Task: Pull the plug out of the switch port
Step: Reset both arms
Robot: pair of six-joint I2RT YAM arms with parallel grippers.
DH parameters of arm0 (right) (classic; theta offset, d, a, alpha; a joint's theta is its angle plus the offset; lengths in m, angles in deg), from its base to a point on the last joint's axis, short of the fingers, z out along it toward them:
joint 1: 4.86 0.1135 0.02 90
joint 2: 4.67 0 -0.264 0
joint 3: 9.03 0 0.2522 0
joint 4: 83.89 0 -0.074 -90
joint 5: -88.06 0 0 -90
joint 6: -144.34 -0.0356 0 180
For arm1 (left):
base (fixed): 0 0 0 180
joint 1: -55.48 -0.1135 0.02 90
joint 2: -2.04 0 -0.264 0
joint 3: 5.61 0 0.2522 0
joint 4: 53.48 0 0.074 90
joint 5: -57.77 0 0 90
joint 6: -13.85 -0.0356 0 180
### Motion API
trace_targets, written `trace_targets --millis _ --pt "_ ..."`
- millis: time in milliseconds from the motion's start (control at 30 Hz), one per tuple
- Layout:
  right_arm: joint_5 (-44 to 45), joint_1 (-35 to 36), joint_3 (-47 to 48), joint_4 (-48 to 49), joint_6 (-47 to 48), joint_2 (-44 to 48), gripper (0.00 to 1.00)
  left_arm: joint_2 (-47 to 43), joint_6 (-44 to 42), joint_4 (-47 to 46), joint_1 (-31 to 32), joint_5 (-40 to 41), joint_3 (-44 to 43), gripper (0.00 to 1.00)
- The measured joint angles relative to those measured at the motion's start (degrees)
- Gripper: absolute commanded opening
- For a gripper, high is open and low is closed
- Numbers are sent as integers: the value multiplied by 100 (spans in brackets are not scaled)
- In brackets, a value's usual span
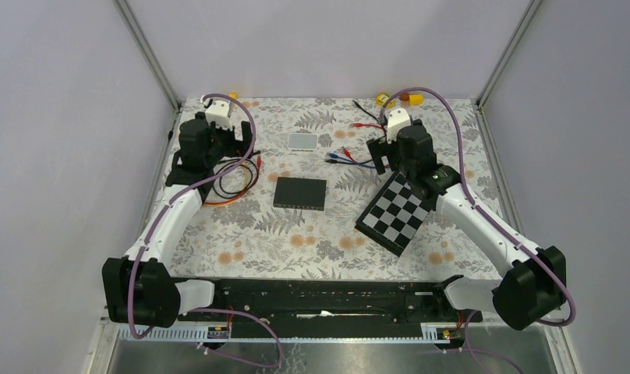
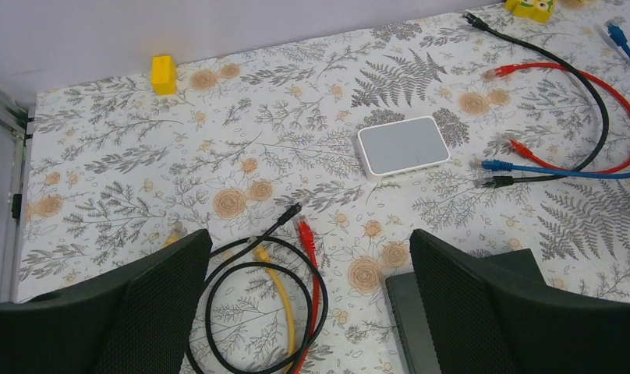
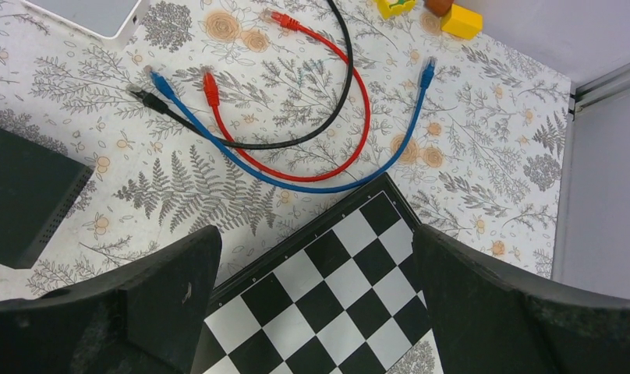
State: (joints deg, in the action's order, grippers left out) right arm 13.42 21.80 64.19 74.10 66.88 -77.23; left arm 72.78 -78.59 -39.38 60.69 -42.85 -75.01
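Nearest me on the table [image 1: 296,257], the checkerboard [image 1: 398,212] sits right of centre, the black switch [image 1: 300,192] mid-frame. The left gripper [image 2: 308,241] and right gripper [image 3: 316,234] hover either side, jaws wide, holding nothing. Farther back, loose cables [image 1: 355,156] lie upper right of the switch, apart from it.

The switch [image 1: 300,192] sits central, a small box [image 1: 302,141] behind it, cable coil [image 1: 235,178] left, checkerboard [image 1: 398,212] right

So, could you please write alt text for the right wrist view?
The right arm's fingers stand open over a floral-covered table, framing the corner of a checkerboard. Beyond it lie a loose red cable, a blue cable and a black cable, with the black switch at the left edge.
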Motion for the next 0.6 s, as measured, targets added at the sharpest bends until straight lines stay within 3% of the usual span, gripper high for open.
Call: trace_targets --millis 600 --pt "22 -4 -348 431 179 173 100 -50 -103 50 -238 -374 94 99"
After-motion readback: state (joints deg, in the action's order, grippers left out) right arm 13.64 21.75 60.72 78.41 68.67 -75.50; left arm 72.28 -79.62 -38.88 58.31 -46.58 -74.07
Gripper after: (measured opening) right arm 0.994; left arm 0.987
